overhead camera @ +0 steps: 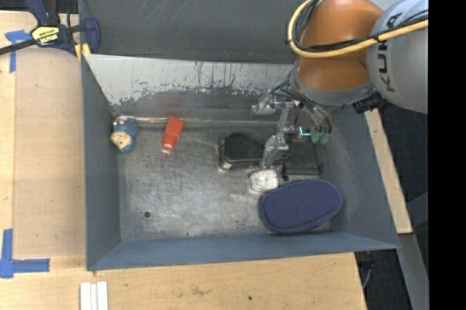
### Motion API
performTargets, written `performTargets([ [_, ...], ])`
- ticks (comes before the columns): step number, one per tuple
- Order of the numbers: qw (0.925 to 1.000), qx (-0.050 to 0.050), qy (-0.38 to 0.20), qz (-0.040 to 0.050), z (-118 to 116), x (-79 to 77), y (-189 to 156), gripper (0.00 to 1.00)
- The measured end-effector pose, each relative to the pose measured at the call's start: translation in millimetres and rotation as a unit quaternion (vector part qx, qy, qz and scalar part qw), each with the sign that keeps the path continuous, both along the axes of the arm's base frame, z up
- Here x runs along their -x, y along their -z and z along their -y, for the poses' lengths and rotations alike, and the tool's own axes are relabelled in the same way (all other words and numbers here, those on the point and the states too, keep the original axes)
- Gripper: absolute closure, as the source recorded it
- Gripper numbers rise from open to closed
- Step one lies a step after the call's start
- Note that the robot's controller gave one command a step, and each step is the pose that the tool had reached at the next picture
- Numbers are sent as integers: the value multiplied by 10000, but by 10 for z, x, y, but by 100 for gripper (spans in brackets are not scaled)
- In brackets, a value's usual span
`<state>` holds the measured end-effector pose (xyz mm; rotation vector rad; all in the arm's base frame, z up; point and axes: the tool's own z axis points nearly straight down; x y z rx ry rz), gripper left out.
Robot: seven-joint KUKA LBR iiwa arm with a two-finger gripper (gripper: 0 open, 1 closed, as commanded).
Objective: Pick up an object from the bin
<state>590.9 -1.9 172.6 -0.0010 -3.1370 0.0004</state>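
The hand (275, 150) hangs low in the bin (102, 177), towards its right end, under the arm's orange cover. Whether it is apart or together I cannot tell; the wrist's metalwork hides that.

Its tip is at the right edge of a black rounded thing (240, 148), which lies just to the view's left of the hand. It seems to touch that edge, though I cannot be sure. Nothing shows as held.

Just on the near side of the hand lies a small silvery-white piece (263, 180). Beyond that, nearer the front wall, is a blue oval pad (302, 204). A flat black thing (302, 164) lies just to the hand's right. Well away to the hand's left are an orange cylinder (172, 132) and a small yellow-and-blue thing (122, 134) at the far left end.

The black rounded thing looks the likeliest pick. I judge it stiff, light and fairly smooth, so it could slide on the metal floor if pushed from one side. A grip across its narrower width, near the middle, should hold best. The blue pad looks soft and broad, and harder to span.
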Motion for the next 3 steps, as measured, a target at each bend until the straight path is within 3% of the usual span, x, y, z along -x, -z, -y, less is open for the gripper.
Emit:
performTargets([
  [1, 9951, -4, -981, 72, 177, -139, 852, 0],
  [2, 9952, -4, -973, 67, 182, -137, 862, 100],
  [3, 9736, 2, -2281, 45, 18, -58, -801, 100],
])
